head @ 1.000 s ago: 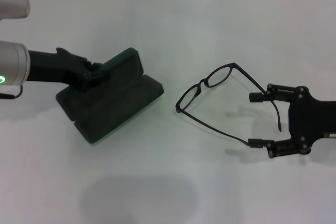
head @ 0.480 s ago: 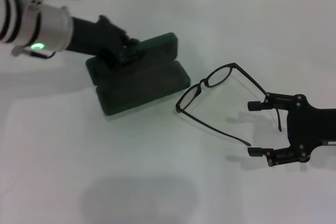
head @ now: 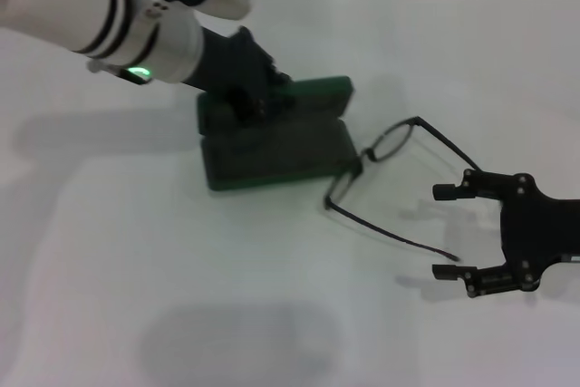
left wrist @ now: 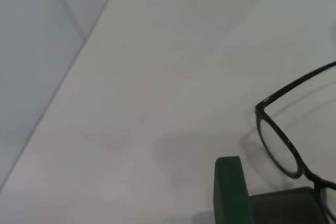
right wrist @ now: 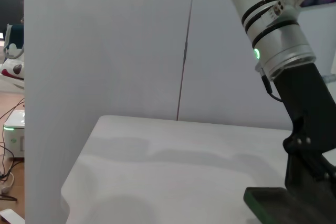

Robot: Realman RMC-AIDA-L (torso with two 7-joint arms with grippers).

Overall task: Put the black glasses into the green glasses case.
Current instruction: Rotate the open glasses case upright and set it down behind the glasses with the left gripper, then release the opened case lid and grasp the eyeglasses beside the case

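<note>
Left gripper clamped on the lid of the dark green rectangular hard glasses case, open on the white table; thin-framed black glasses touching its right end. Right gripper spread wide, empty, just beside one temple tip.

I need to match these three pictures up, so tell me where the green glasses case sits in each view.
Head view: the green glasses case lies open, upper centre-left, gripped by the left gripper.
Left wrist view: its corner shows at the bottom edge, right of centre.
Right wrist view: a dark green edge at the lower right.
Shared landmark: the black glasses touch the case in the head and left wrist views.
</note>
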